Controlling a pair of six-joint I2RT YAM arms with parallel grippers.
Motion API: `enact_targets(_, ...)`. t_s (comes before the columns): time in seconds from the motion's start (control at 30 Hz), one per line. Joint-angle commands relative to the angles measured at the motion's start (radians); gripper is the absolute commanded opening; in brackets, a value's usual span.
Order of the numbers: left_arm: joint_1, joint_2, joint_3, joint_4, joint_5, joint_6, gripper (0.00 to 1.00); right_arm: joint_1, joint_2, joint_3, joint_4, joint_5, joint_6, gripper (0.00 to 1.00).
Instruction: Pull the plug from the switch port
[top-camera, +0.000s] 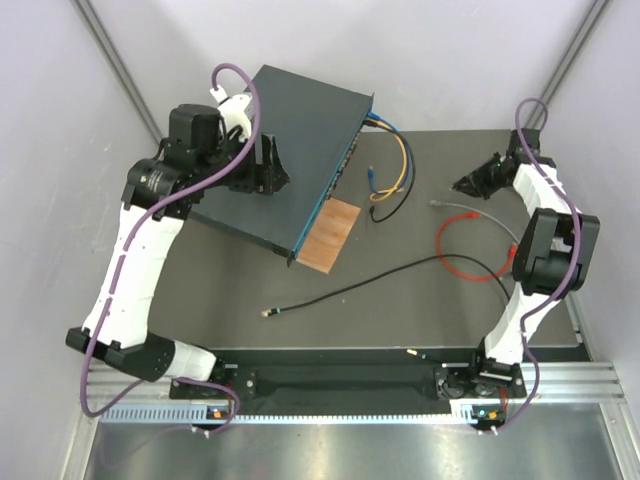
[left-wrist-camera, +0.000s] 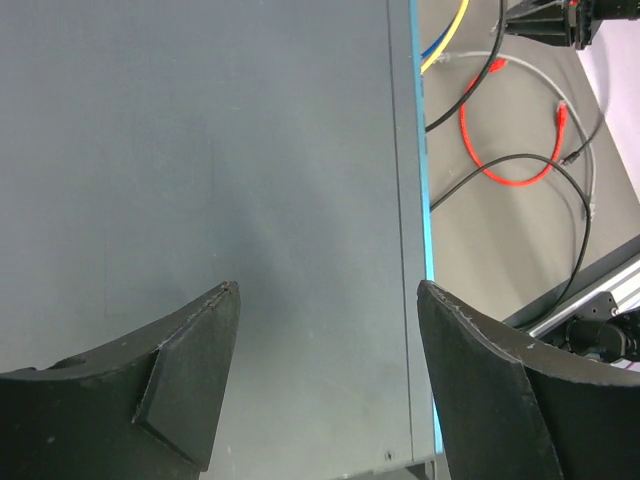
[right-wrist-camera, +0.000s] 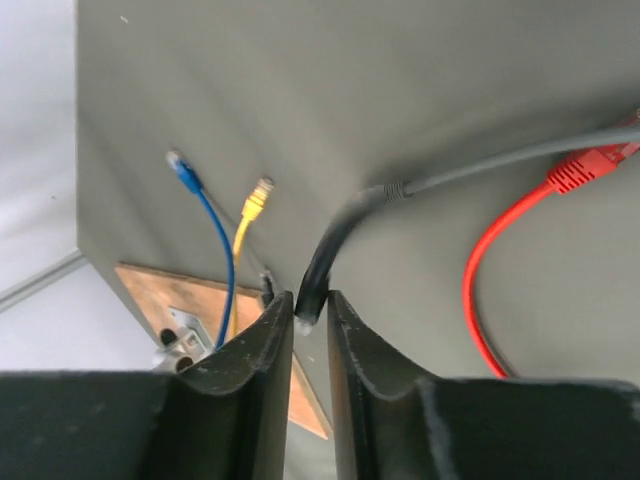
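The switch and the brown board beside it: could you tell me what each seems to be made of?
The switch: probably painted sheet metal, matte dark blue-grey; its top is flat and even, with a straight seam near a crisp edge. The board: likely wood or plywood, bare reddish-brown with faint streaks like grain, though a copper-clad panel cannot be ruled out.

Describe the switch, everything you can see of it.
The switch is a large, flat, dark blue-grey box, metal by its look, lying askew at the far left of the table. Its narrow socket face, edged light blue, faces right; a blue cable and a yellow cable leave its far end. A small brown board lies at its near corner. The left tool hovers open over its top.
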Motion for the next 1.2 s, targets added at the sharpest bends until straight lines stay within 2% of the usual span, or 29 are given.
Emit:
enact_targets(0.0,0.001,0.021,0.036,0.028,0.009,0.002,0.76,0.013,0.013,-0.005,0.045,-0.027,-0.031,0.23)
enact_targets(0.1,0.001,0.032,0.039,0.028,0.008,-0.001,0.76,0.021,0.021,0.004,0.034,-0.033,-0.043,0.34)
enact_targets(0.17,0.002,0.038,0.054,0.026,0.005,-0.001,0.76,0.024,0.01,0.009,0.014,-0.027,-0.057,0.46)
enact_targets(0.23,0.002,0.042,0.06,0.025,0.006,0.001,0.76,0.031,-0.002,0.024,-0.01,-0.015,-0.069,0.54)
enact_targets(0.37,0.001,0.038,0.056,0.02,0.002,0.01,0.76,0.067,-0.059,0.04,-0.033,0.002,-0.082,0.57)
enact_targets(0.63,0.001,0.015,0.043,0.017,0.002,0.022,0.77,0.218,-0.185,0.11,-0.059,0.038,-0.068,0.57)
enact_targets(0.83,0.001,0.001,0.031,0.028,0.014,0.02,0.77,0.257,-0.286,0.167,-0.056,0.107,-0.062,0.6)
enact_targets(0.93,0.001,0.003,0.03,0.031,0.023,0.017,0.77,0.272,-0.295,0.199,-0.02,0.082,-0.054,0.6)
enact_targets(1.17,0.001,-0.002,0.034,0.028,0.028,0.01,0.77,0.349,-0.294,0.199,0.224,0.006,0.035,0.59)
